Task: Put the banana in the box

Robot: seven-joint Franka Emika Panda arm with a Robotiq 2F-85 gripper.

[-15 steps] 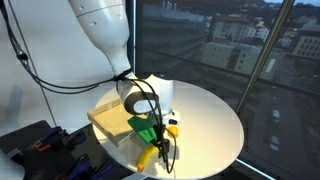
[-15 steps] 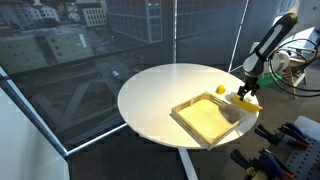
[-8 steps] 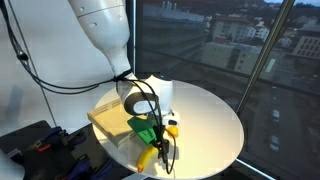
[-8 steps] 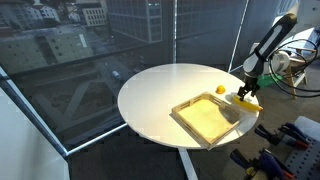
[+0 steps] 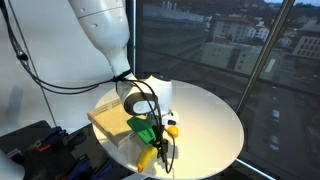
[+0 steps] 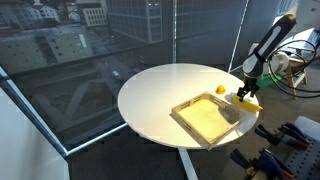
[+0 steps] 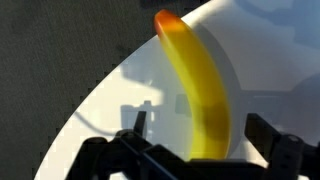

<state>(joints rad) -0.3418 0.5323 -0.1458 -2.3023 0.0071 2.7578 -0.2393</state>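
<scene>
The yellow banana (image 7: 198,85) lies on the white round table near its edge, running away from the wrist camera. It also shows in both exterior views (image 5: 147,157) (image 6: 248,101), just outside the box. My gripper (image 7: 203,135) is low over the banana's near end. One finger stands on each side of it, with a gap on both sides, so it is open. The gripper shows in both exterior views (image 5: 158,142) (image 6: 244,92). The tan wooden box (image 5: 108,119) (image 6: 205,120) sits on the table beside the banana.
A small round yellow-orange fruit (image 5: 172,128) (image 6: 221,89) lies on the table (image 6: 160,90) by the box. The table edge (image 7: 90,100) is close to the banana. Windows stand behind, and cables and equipment (image 6: 285,65) are near the robot base.
</scene>
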